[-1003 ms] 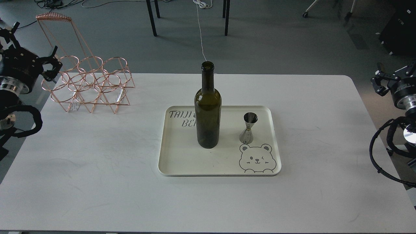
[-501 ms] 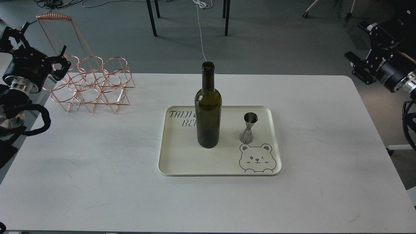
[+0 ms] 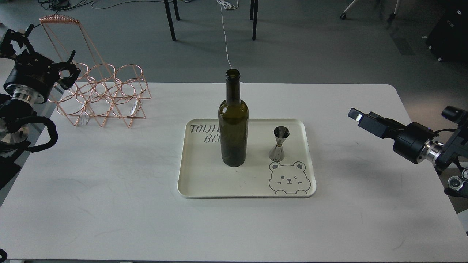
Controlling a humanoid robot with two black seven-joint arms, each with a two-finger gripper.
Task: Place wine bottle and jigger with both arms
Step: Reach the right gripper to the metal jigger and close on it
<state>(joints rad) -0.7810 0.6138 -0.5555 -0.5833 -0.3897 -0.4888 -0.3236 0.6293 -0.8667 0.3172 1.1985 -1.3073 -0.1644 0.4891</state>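
The wine bottle (image 3: 233, 124), dark olive-green and without a label, stands upright on the left half of a cream tray (image 3: 204, 182). The jigger (image 3: 279, 144), small and steel, stands upright on the tray to the bottle's right, apart from it. My left gripper (image 3: 44, 50) is open and empty at the far left, beside the copper rack and far from the bottle. My right gripper (image 3: 355, 115) hovers over the table's right side and points left towards the tray. It is seen side-on, so its fingers cannot be told apart. It holds nothing.
A copper wire bottle rack (image 3: 100, 95) stands at the table's back left, close to my left gripper. The white table (image 3: 109, 204) ends at the right below my right arm. Dark furniture legs (image 3: 170, 20) stand on the floor beyond.
My right arm has swung down from high at the right edge and in over the table, now pointing towards the tray. My left arm shifted slightly, then held still. Bottle and jigger unmoved.
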